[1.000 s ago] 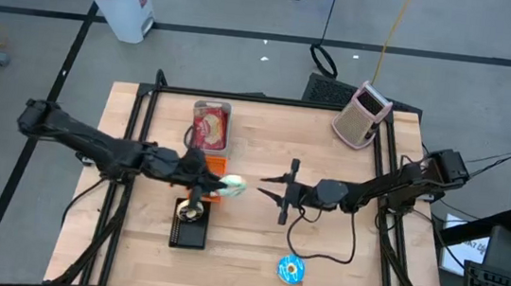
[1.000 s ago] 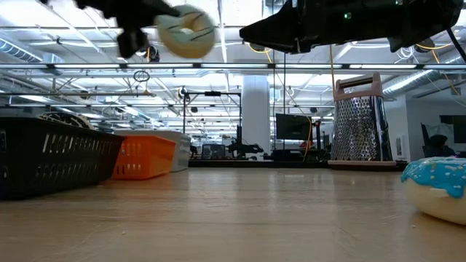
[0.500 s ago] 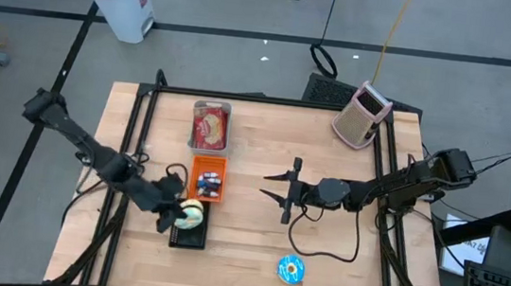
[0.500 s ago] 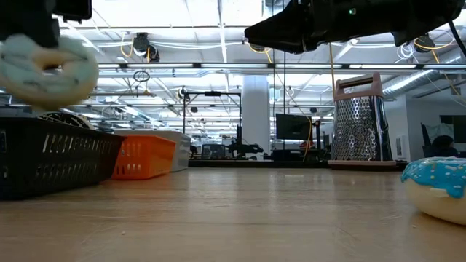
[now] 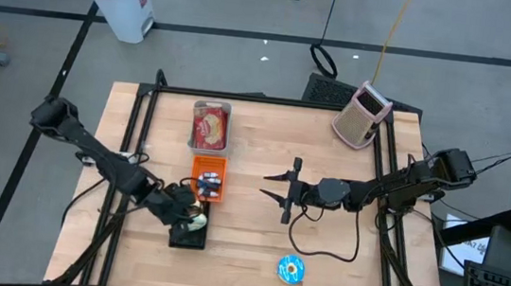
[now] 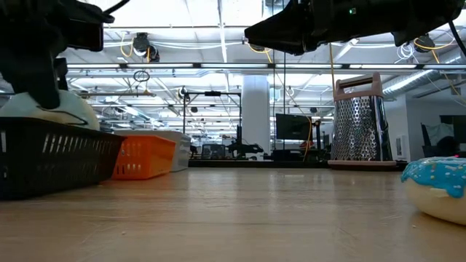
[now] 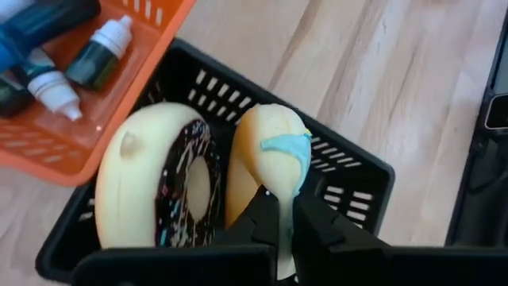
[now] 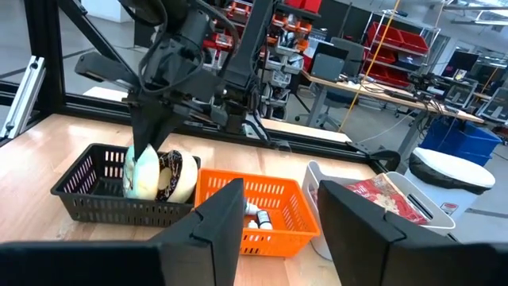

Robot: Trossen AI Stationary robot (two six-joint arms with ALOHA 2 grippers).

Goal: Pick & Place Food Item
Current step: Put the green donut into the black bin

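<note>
A pale donut with mint icing [image 7: 270,155] stands on edge inside the black basket [image 5: 190,238], beside a chocolate-iced donut [image 7: 163,187] that lies there. My left gripper [image 7: 282,214] is shut on the pale donut; in the high view it [image 5: 189,214] hangs over the basket. My right gripper [image 5: 284,192] hovers open over the table's middle, pointing level toward the left, with nothing between its fingers. A blue-iced donut [image 5: 291,271] lies on the table near the front edge. My left gripper pinches the pale donut's rim [image 7: 279,187] between its two fingers. The fingers come slanting down from above. The donut stands on edge with its lower part inside the black basket, close against the chocolate-iced donut; whether it rests on the basket floor cannot be seen.
An orange basket [image 5: 209,178] with small bottles stands just behind the black one, and a clear tub with a red packet [image 5: 210,126] behind that. A metal grater [image 5: 361,114] stands at the far right corner. Bare wood lies between the baskets and the blue-iced donut.
My left gripper has carried the pale donut from above the table's middle toward the left and near edges and down, tipping its fingers steeply downward. The donut now sits in the black basket beside the chocolate-iced one.
</note>
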